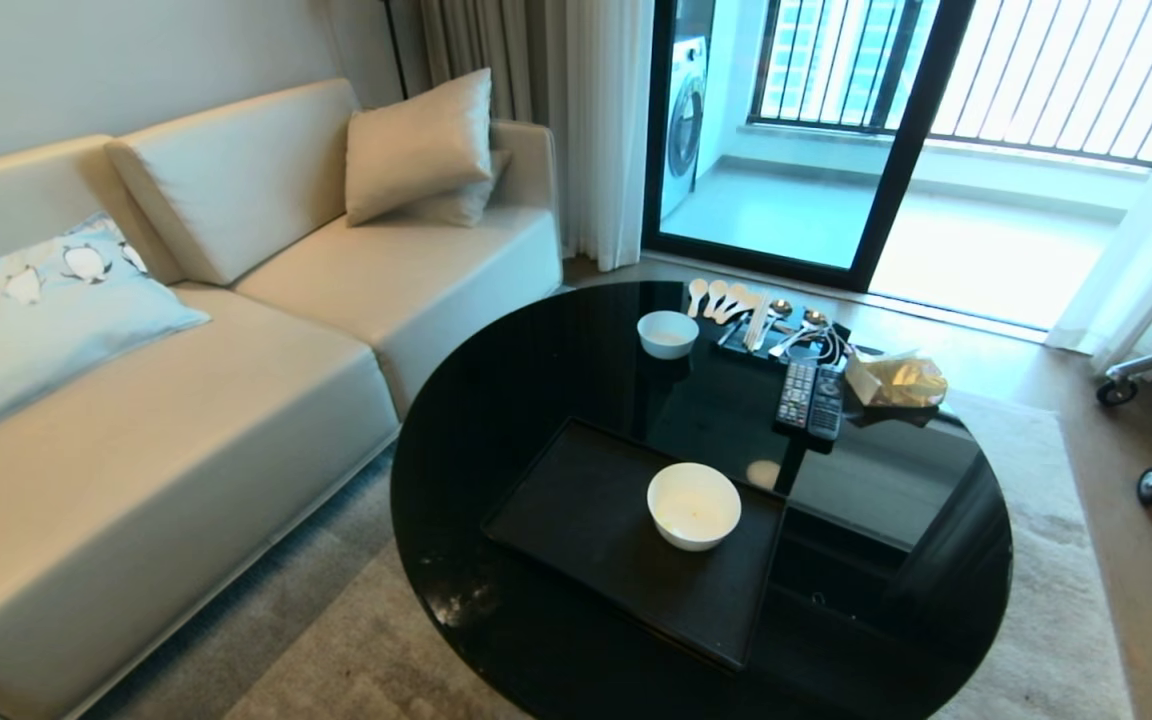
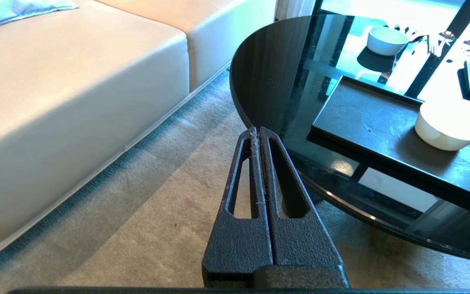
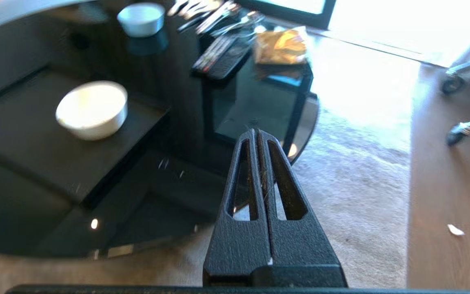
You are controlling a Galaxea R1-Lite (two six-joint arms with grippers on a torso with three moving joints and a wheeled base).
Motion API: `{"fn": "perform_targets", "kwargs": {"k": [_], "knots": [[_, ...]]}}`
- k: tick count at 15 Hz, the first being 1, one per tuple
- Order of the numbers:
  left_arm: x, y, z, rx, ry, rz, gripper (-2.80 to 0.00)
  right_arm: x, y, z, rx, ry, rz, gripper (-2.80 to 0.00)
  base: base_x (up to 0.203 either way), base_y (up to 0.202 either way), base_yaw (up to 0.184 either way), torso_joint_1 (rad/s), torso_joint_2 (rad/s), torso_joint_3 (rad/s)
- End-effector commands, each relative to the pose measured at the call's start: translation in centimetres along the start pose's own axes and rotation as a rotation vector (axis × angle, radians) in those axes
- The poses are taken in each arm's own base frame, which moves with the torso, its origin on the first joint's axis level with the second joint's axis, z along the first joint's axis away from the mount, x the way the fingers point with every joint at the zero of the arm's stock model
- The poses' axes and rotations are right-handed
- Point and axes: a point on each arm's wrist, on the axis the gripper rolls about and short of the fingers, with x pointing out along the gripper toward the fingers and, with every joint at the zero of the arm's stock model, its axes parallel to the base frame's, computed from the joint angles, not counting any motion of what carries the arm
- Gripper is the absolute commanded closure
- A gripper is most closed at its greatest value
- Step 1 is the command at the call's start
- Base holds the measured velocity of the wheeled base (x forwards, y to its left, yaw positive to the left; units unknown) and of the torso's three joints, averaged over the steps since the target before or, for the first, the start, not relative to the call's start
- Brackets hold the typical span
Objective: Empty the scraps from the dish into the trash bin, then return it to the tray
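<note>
The white bowl [image 1: 693, 505] sits empty on the black tray [image 1: 576, 510], beyond both pressed-together jaws, which hold nothing beside the coffee table [image 1: 536, 350]. The task looks finished; no trash bin is in view.

No text, label or number can be read anywhere in these views.

We see a glossy white dish [image 1: 693, 505] on a matte black tray [image 1: 576, 510], both on a round, mirror-black glass surface [image 1: 536, 360]. A smaller white bowl [image 1: 667, 333] sits beyond, near black remotes [image 1: 811, 398] with pale and coloured buttons and a golden-yellow packet [image 1: 901, 380]. The sofa [image 1: 236, 330] is cream; one cushion [image 1: 26, 310] is pale blue, patterned with penguins. The carpet [image 1: 1046, 560] is grey-beige. Both hands, left [image 2: 258, 131] and right [image 3: 256, 133], are textured black.
</note>
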Motion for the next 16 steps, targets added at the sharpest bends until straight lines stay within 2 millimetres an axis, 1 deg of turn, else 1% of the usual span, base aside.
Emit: {"fn": "perform_targets", "kwargs": {"k": [1,2,16], "knots": [[0.00,0.00,0.00,-0.001,-0.001,0.001,0.00,-2.26,0.21,-2.91,-0.043,0.005,0.107,0.00,0.000,0.000,0.000,0.000,0.00,0.000],[0.00,0.00,0.00,-0.001,-0.001,0.001,0.00,-2.27,0.25,-2.94,-0.058,0.002,0.134,0.00,0.000,0.000,0.000,0.000,0.00,0.000],[0.00,0.00,0.00,-0.001,-0.001,0.001,0.00,-2.27,0.25,-2.91,-0.058,-0.001,0.134,0.00,0.000,0.000,0.000,0.000,0.00,0.000]]}}
